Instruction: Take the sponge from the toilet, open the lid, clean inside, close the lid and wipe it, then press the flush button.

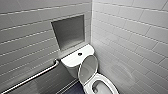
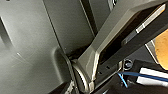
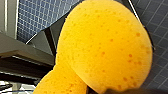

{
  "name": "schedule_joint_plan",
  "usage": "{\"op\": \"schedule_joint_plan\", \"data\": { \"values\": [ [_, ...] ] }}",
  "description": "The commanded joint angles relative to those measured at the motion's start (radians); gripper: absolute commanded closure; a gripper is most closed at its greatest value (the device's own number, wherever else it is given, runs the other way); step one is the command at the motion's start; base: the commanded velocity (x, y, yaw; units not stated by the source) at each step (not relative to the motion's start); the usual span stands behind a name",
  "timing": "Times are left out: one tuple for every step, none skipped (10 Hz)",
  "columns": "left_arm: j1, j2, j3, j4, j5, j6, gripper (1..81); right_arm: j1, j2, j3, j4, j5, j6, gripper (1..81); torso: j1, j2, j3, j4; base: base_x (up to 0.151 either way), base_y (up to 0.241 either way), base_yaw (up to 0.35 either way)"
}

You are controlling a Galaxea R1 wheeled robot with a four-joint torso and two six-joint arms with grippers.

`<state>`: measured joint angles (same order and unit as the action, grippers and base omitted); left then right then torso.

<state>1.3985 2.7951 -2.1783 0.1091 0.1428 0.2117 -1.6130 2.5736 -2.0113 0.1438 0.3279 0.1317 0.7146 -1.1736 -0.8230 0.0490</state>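
Closest to the lens is the sponge (image 3: 105,45), orange and pitted, hanging over a blue tiled floor (image 3: 37,15). It looks pinched into two lobes, so the right claw (image 3: 82,80) appears clamped on it. Whether the left claw is apart or together cannot be told.

From the head view, the toilet (image 1: 110,86) sits in the corner, close against the tiled wall (image 1: 130,37). The lid (image 1: 88,67) stands raised, leaning back toward the tank (image 1: 72,60), whose flush button (image 1: 80,54) is a dark dot in the cover. A grey niche (image 1: 68,31) lies above the tank and a grab bar (image 1: 32,76) runs along the same wall.

The grip seems to bite a narrow waist of soft foam, so a hard scrub could likely twist the sponge loose and drop it into the bowl. A knock from the arm might tip the upright lid shut. The near wall leaves little room on that side.

The bowl is cut off at the picture's edge and its inside is hard to read. An orange patch (image 2: 162,50) in the left wrist view may be the sponge. Its blue face cannot be made out.
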Motion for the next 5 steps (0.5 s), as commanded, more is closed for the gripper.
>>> {"op": "schedule_joint_plan", "data": {
  "values": [
    [-0.017, -0.009, 0.020, -0.009, 0.075, 0.006, 1.0, -0.011, -0.001, -0.016, -0.024, -0.076, -0.003, 81.1, 0.000, 0.000, -0.001, 0.000, 0.000, 0.000, 0.000],
    [-0.037, -0.017, 0.020, -0.015, 0.072, -0.006, 1.0, -0.008, 0.016, -0.029, -0.023, -0.102, -0.004, 81.1, -0.005, 0.009, 0.007, 0.000, 0.000, 0.000, 0.000],
    [-0.061, -0.026, 0.028, -0.048, 0.075, -0.009, 1.0, -0.006, 0.027, -0.050, -0.012, -0.157, 0.003, 81.1, -0.006, 0.010, 0.008, 0.000, 0.000, 0.000, 0.000],
    [-0.083, -0.038, 0.044, -0.072, 0.077, -0.008, 1.0, -0.003, 0.044, -0.084, -0.007, -0.193, 0.008, 81.1, -0.006, 0.009, 0.008, 0.000, 0.000, 0.000, 0.000],
    [-0.107, -0.054, 0.075, -0.075, 0.084, -0.008, 1.0, -0.008, 0.076, -0.142, -0.007, -0.222, 0.008, 81.1, -0.006, 0.009, 0.008, 0.000, 0.000, 0.000, 0.000]
  ]
}}
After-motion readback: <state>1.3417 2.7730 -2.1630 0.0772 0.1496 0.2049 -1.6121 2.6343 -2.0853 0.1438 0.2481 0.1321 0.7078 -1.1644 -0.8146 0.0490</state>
